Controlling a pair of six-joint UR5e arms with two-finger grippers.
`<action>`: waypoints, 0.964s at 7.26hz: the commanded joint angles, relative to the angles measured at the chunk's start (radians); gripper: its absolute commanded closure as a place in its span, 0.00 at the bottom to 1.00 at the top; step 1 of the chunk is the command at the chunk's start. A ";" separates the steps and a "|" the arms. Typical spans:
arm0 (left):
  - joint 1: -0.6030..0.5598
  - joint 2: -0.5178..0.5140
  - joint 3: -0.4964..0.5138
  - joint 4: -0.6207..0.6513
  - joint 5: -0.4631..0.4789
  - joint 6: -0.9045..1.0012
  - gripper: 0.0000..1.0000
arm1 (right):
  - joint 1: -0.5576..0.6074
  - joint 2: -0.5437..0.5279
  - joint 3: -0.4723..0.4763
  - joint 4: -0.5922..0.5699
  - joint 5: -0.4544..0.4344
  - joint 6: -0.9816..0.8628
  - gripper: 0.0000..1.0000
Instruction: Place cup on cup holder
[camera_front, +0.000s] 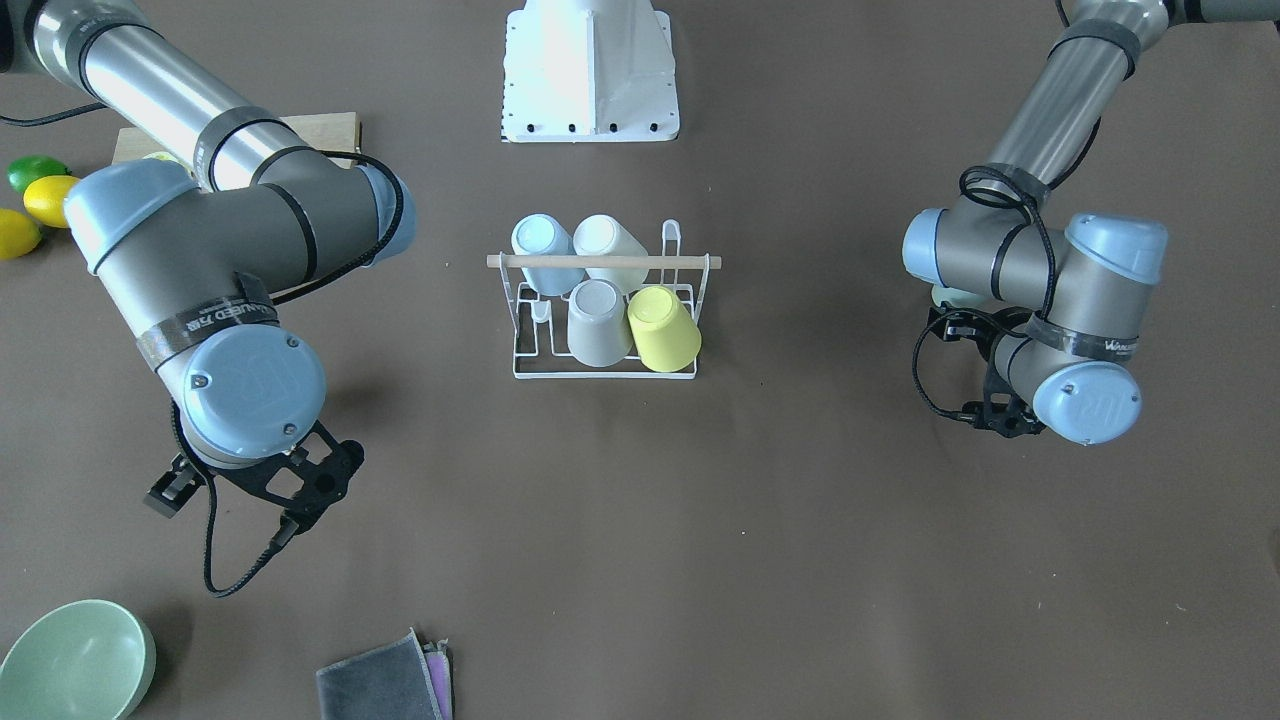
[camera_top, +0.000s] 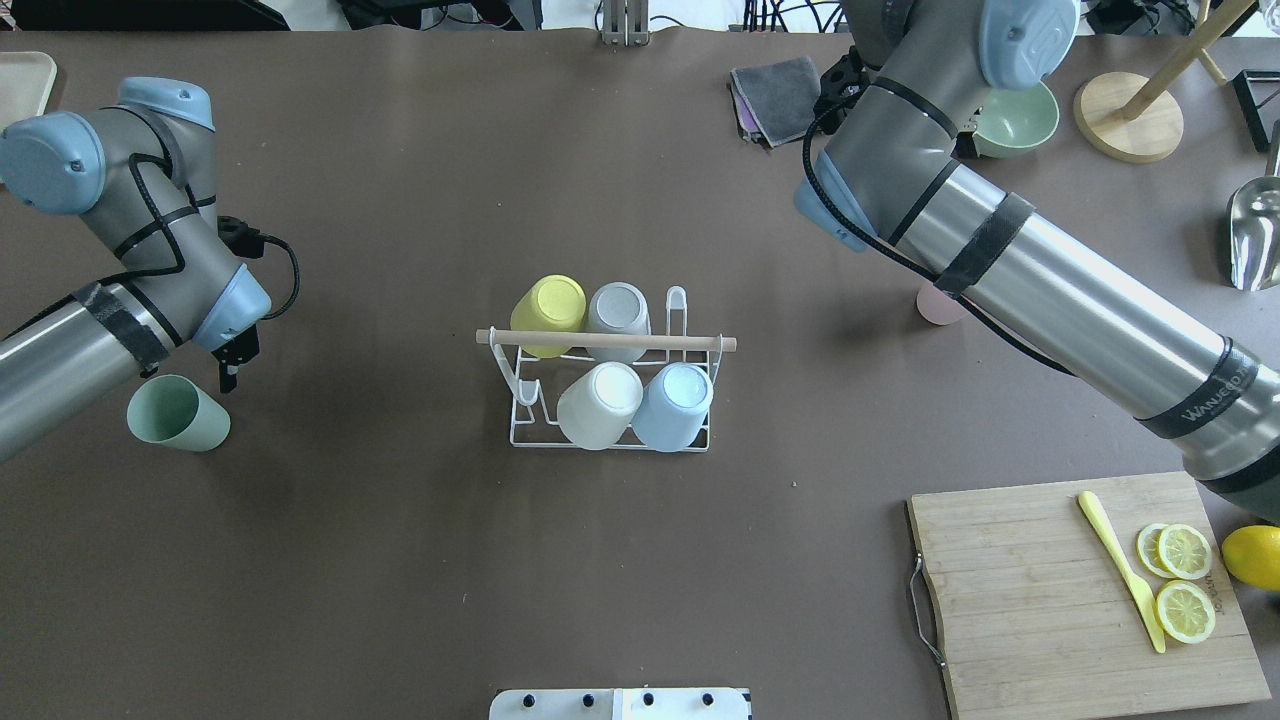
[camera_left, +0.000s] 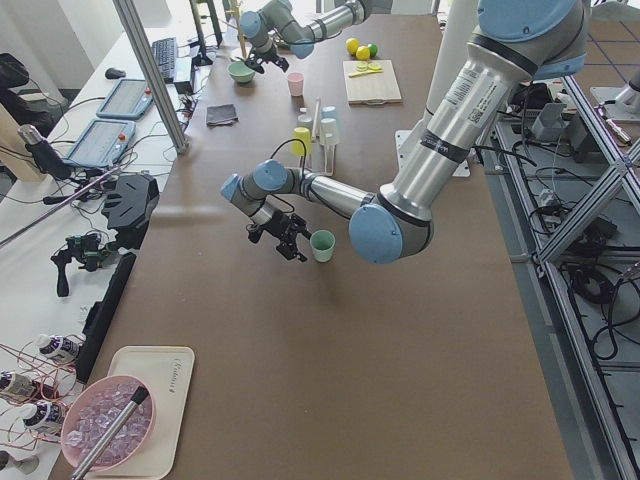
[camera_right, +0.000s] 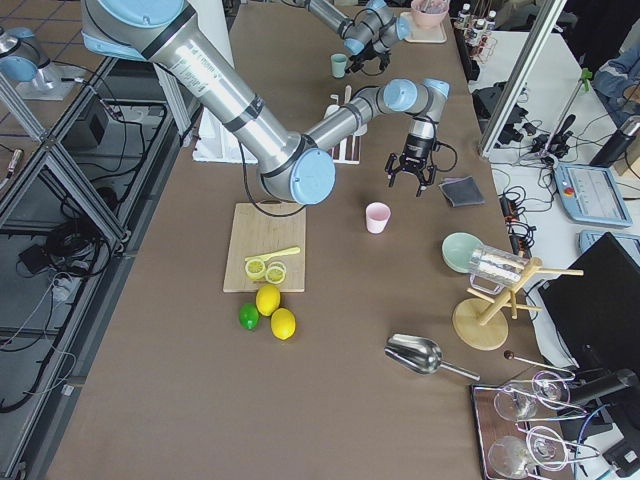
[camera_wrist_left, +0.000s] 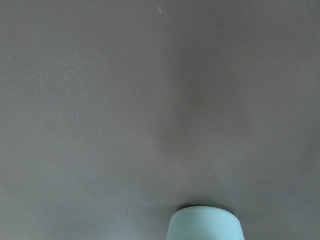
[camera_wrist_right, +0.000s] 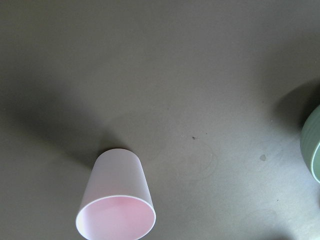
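Observation:
The white wire cup holder (camera_top: 520, 432) with a wooden rod handle (camera_front: 603, 262) stands mid-table. It holds a yellow, a grey, a white and a light blue cup, all upside down. A green cup (camera_top: 178, 413) stands upright on the table at the left, also at the bottom edge of the left wrist view (camera_wrist_left: 205, 223). My left gripper (camera_top: 235, 365) hovers just beside it, open and empty. A pink cup (camera_wrist_right: 117, 200) stands upright at the right, partly hidden by my right arm in the overhead view (camera_top: 935, 308). My right gripper (camera_front: 255, 485) is open and empty above the table near it.
A green bowl (camera_top: 1015, 118) and a folded grey cloth (camera_top: 775, 95) lie at the far right. A wooden cutting board (camera_top: 1040, 600) holds lemon slices and a yellow knife. Lemons and a lime (camera_front: 40, 200), a wooden stand (camera_top: 1130, 115) and a metal scoop (camera_top: 1255, 235) sit at the right edge.

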 joint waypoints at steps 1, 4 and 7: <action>0.002 -0.003 0.022 0.001 -0.026 -0.002 0.02 | -0.039 0.008 -0.056 0.003 -0.043 -0.029 0.00; 0.006 -0.003 0.036 0.008 -0.024 -0.002 0.02 | -0.103 0.012 -0.070 0.003 -0.094 -0.035 0.00; 0.014 -0.006 0.043 0.011 -0.026 0.000 0.02 | -0.156 0.023 -0.126 0.002 -0.145 -0.039 0.00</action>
